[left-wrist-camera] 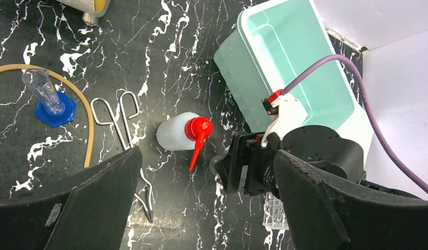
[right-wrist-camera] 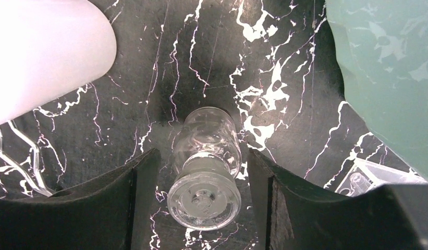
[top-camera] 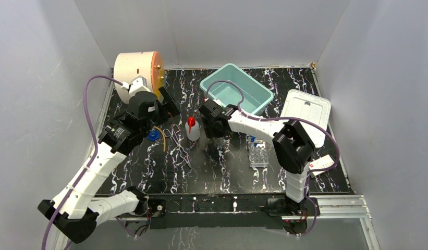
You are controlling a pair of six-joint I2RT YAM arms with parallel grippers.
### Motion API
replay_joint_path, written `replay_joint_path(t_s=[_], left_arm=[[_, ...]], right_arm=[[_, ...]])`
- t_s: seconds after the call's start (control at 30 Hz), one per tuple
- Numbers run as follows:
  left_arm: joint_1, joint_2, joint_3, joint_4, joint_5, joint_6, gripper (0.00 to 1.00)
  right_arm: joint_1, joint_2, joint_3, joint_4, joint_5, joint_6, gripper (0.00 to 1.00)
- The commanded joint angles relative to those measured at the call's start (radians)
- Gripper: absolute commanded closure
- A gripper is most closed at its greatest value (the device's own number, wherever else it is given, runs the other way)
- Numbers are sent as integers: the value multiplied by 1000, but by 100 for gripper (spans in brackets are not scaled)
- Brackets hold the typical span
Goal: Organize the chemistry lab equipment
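A broad band of bare table [top-camera: 217, 179] runs along the near edge in front of both arm bases. At its 3 o'clock end a white box [top-camera: 322, 165] lies at the table's right edge. The rack [top-camera: 258, 153] sits just at 9 o'clock of the right arm's elbow, with the vial between it and the bottle [top-camera: 192, 130].

Farther in, the right gripper [right-wrist-camera: 203, 156] reaches low toward 10 o'clock. Its jaws are spread either side of the vial [right-wrist-camera: 205, 182], and a thin gap shows on each side, so nothing is pinched. The bottle stands near the vial's 9 o'clock, apart from it. The bin wall [right-wrist-camera: 389, 78] crowds in at 2 o'clock, leaving only a narrow lane there.

At 9 o'clock of the bottle lie wire tongs [left-wrist-camera: 120, 120], then the tubing [left-wrist-camera: 88, 125], which curves around the blue ring [left-wrist-camera: 55, 110]. A clear tube stands upright in the ring.

The left gripper [left-wrist-camera: 207, 156] hovers above this group, jaws wide apart and holding nothing.

Farthest off, the bin [top-camera: 205, 86] sits at 12 o'clock of the right gripper. A white lid [top-camera: 305, 109] lies at the bin's 3 o'clock against the right edge. The drum [top-camera: 133, 70] fills the far-left corner.
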Motion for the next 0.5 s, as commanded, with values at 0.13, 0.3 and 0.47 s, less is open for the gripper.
replay_joint_path(t_s=[0.13,0.3,0.47], left_arm=[[9,-13,-19,6,-3,19,2],[12,-19,-33,13,6,15,2],[14,-32,-38,10,3,11,2]], right_arm=[[30,7,-12,-29,17,-8,41],[36,-3,11,-44,28,-9,56],[39,-34,90,-107,15,-22,59]])
